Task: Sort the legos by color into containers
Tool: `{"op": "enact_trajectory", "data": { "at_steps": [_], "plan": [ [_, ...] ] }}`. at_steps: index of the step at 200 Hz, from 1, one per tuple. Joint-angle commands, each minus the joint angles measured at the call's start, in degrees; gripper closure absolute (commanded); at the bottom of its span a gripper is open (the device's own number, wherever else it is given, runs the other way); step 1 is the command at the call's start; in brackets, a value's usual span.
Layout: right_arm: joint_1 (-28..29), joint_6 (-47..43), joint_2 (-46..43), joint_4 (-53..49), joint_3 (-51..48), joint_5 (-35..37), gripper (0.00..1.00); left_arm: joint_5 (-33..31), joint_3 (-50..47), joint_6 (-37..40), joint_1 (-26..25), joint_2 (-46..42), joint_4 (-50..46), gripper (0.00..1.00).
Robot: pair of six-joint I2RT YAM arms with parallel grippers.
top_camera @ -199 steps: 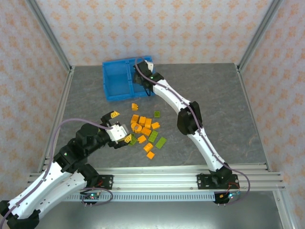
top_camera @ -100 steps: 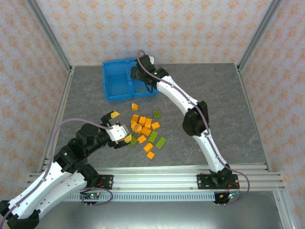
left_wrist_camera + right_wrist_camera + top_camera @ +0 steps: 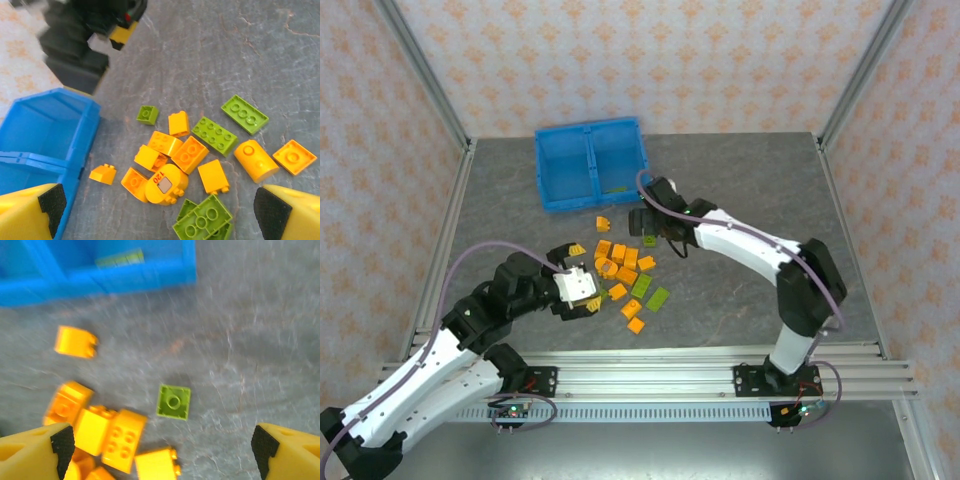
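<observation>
On the grey table (image 3: 770,180), my right gripper (image 3: 162,445) hangs wide open, empty, over a small green lego (image 3: 173,401), which I judge light, stiff and slick, best pinched across its flat sides.

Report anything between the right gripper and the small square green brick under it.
Nothing visible. The right gripper is open above the green brick, which lies alone on bare table; orange bricks sit apart from it.

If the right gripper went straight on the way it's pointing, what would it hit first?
Most likely the small green brick, lying alone just ahead of the open right gripper. Depth is hard to judge; orange bricks sit close beside it.
</observation>
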Motion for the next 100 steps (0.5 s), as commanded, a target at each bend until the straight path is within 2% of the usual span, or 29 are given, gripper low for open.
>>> {"op": "enact_trajectory", "data": {
  "at_steps": [1, 31, 54, 100],
  "plan": [
    [-0.1, 0.9, 4.2, -0.8, 0.6, 0.7, 0.07, 1.0, 3.0, 0.7, -0.1, 1.0, -3.0, 0.0],
    [-0.2, 1.5, 11.6, -1.0, 5.1, 2.4, 0.09, -0.4, 2.8, 0.7, -0.1, 0.8, -3.1, 0.0],
    [-0.6, 2.4, 15.8, -2.2, 7.8, 3.2, 0.21, -1.4, 2.7, 0.7, -0.1, 0.5, -3.2, 0.0],
    [-0.9, 3.9, 17.6, 0.6, 5.8, 1.9, 0.41, -4.1, 2.5, 0.3, -0.1, 0.0, -2.6, 0.0]
  ]
}}
